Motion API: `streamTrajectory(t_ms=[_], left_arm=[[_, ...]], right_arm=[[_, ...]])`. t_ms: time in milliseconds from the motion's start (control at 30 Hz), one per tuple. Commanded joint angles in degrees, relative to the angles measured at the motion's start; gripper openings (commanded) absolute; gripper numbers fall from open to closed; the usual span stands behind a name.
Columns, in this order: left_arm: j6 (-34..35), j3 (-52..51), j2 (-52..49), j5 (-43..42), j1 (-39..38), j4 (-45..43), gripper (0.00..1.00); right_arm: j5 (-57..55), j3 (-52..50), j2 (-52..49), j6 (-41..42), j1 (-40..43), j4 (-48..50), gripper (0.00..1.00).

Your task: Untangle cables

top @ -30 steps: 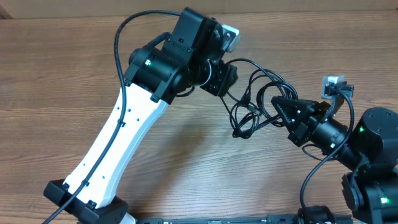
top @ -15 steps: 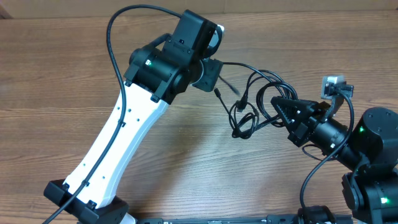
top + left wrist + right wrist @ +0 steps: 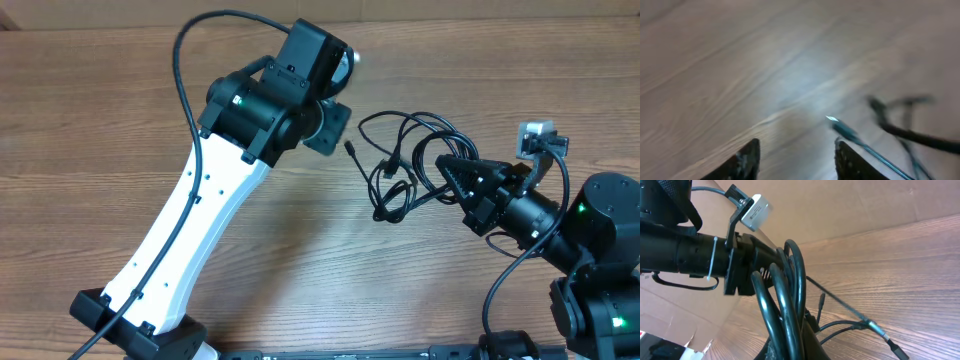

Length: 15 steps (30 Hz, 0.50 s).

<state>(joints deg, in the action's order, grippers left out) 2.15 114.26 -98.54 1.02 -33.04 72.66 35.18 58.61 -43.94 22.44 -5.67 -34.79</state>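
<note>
The cables (image 3: 405, 160) are a tangle of thin black cords held above the wood table between the two arms. One loose plug end (image 3: 350, 147) hangs toward the left arm. My left gripper (image 3: 333, 128) is open and empty, just left of that end. In the blurred left wrist view its fingers (image 3: 797, 147) stand apart above the table, with a silvery-tipped plug (image 3: 833, 120) just beyond the right finger. My right gripper (image 3: 447, 166) is shut on the tangle's right side. In the right wrist view, cable loops (image 3: 785, 300) wrap over its fingers (image 3: 800, 337).
The left arm's white link (image 3: 190, 215) crosses the table's left half. Its thick black wiring (image 3: 190, 60) arcs above it. The right arm's base (image 3: 595, 260) fills the lower right. Cardboard walls (image 3: 840, 205) stand behind the table.
My left gripper has let go of a cable end and drawn back to the left. That end now hangs loose above the table. The right gripper has not moved.
</note>
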Motion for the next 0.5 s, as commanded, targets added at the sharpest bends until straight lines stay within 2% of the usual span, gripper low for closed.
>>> streamTrajectory(t_ms=[0, 200, 367, 400, 467], left_arm=[[-10.3, 1.0, -0.6, -17.4, -0.3, 0.0, 0.43], [-18.5, 1.0, 1.0, -30.0, -0.3, -0.3, 0.41], [-22.7, 1.0, 2.7, -38.8, -0.3, -1.0, 0.43], [-23.3, 1.0, 2.9, -40.0, -0.3, -1.2, 0.44], [-23.4, 1.0, 2.9, -41.6, -0.3, -2.3, 0.54]], right_arm=[[0.3, 0.7, 0.4, -1.7, 0.2, 0.3, 0.04], [-5.8, 0.7, 0.4, -3.2, 0.2, -4.7, 0.04], [-5.5, 0.7, 0.4, -3.1, 0.2, -3.9, 0.04], [-5.0, 0.7, 0.4, -3.2, 0.2, -3.5, 0.04], [-2.9, 0.7, 0.4, -3.2, 0.2, -2.9, 0.04]])
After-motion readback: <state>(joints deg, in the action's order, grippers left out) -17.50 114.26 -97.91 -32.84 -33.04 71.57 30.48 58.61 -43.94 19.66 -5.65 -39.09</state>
